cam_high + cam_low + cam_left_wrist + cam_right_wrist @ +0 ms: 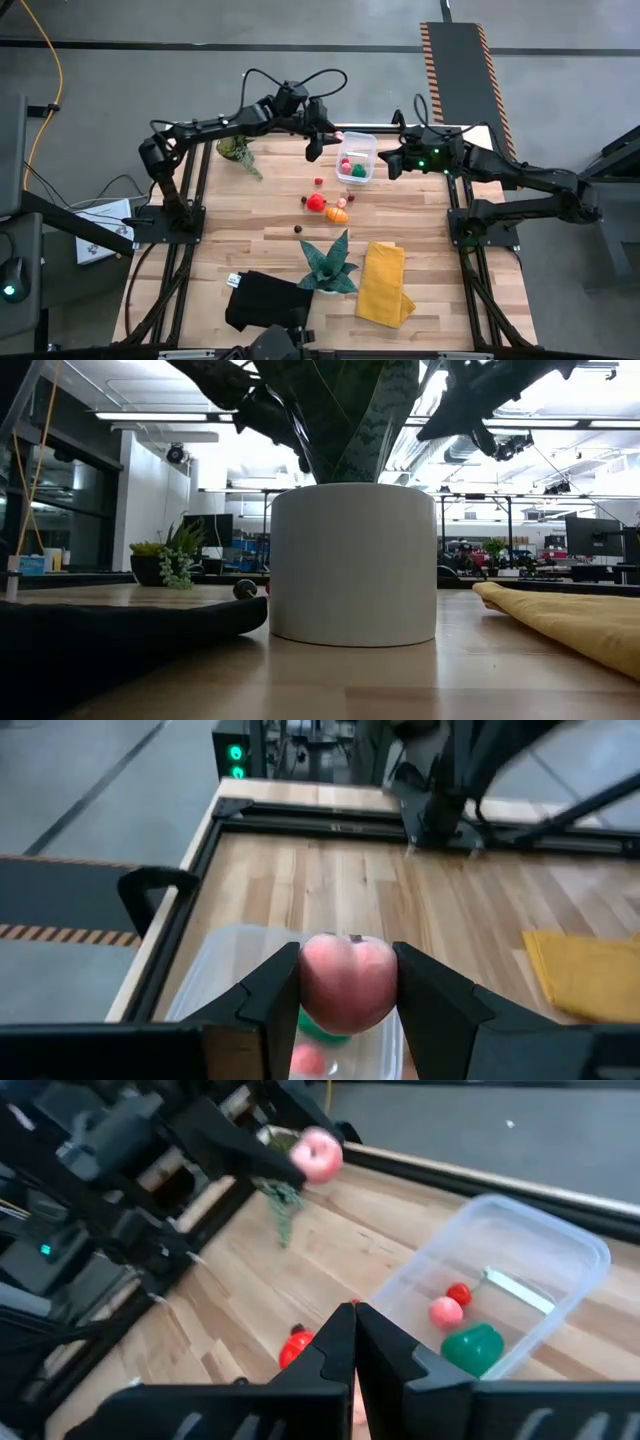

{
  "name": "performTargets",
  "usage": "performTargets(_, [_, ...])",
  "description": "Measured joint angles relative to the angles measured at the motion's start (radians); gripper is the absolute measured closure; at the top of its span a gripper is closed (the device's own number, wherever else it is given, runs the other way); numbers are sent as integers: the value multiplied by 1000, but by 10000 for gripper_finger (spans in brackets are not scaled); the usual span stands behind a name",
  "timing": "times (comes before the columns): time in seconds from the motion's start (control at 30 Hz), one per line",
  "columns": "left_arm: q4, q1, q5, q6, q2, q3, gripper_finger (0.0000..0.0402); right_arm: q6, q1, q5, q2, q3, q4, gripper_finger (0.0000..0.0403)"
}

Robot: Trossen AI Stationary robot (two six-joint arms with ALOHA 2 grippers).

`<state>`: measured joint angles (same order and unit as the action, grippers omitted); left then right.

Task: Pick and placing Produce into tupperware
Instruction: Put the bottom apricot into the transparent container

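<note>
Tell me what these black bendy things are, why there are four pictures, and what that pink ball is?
They are two robot arms at a wooden table. One picture looks down from above, one peeks along the tabletop, and one comes from a camera on each arm's wrist. The left claw pinches a pink toy peach just left of the clear tub, which already holds a few toy fruits. More tiny fruits lie on the table, with a teal plant, a yellow cloth and a black cloth. The right claw is shut and empty, beside the tub.
</note>
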<state>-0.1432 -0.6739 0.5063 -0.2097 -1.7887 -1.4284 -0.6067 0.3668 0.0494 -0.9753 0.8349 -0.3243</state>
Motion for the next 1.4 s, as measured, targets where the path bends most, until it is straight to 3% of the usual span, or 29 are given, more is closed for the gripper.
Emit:
performTargets(0.3, [32,0,9,24,-37,1,263,-93,36,13,-93,0,1,402])
performTargets(0.87, [92,0,12,34,-96,-17,263,-84,255,-213,-98,0,2,402])
performTargets(1.07, [43,0,12,26,-165,-135,263,-65,307,-247,-97,0,2,402])
performTargets(1.4, [-267,7,-2,-75,-304,-388,263,-62,322,-285,-97,0,1,402])
